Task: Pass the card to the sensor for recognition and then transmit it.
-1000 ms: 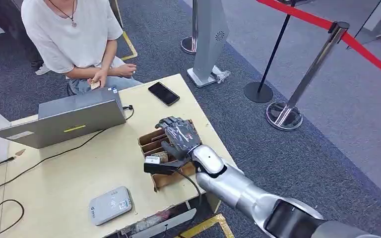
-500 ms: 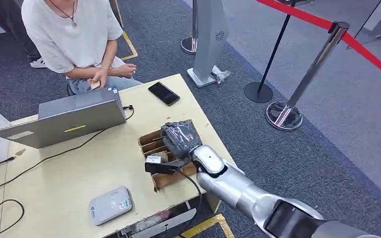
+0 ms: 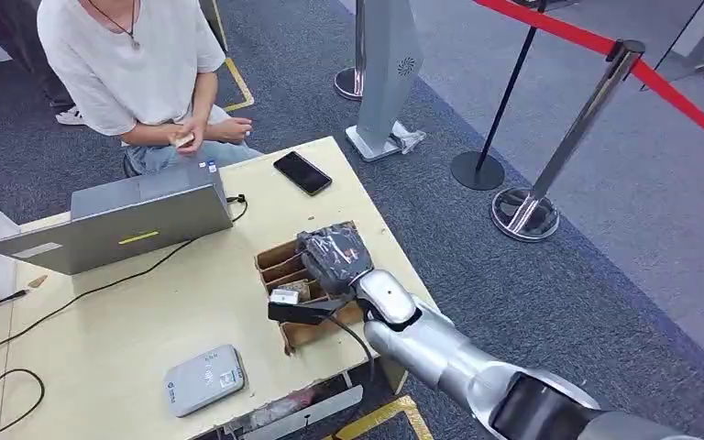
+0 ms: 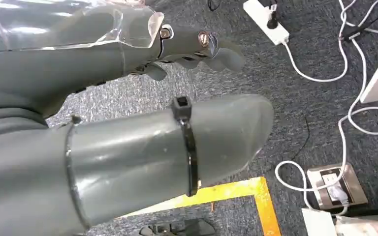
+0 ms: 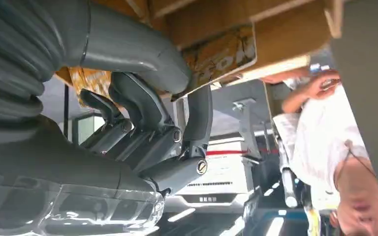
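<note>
A cardboard card box [image 3: 282, 268] with slots stands near the table's right edge. My right hand [image 3: 332, 254] is bent down into it. In the right wrist view the thumb [image 5: 142, 54] and a dark finger [image 5: 199, 110] pinch a yellow-patterned card [image 5: 221, 54] that still stands in its slot. The grey-white card sensor [image 3: 203, 378] lies flat near the table's front edge, to the left of the box. My left hand [image 4: 177, 88] hangs over the carpet, fingers apart and holding nothing.
A grey laptop [image 3: 119, 220] stands at the back left, with cables running off the table's left side. A black phone [image 3: 302, 172] lies at the far right corner. A seated person [image 3: 133, 64] behind the table holds a small card. Barrier posts [image 3: 524, 213] stand to the right.
My right hand's fingers, spread above the box a second ago, have curled down into it and closed around a card. The arm has barely shifted.
</note>
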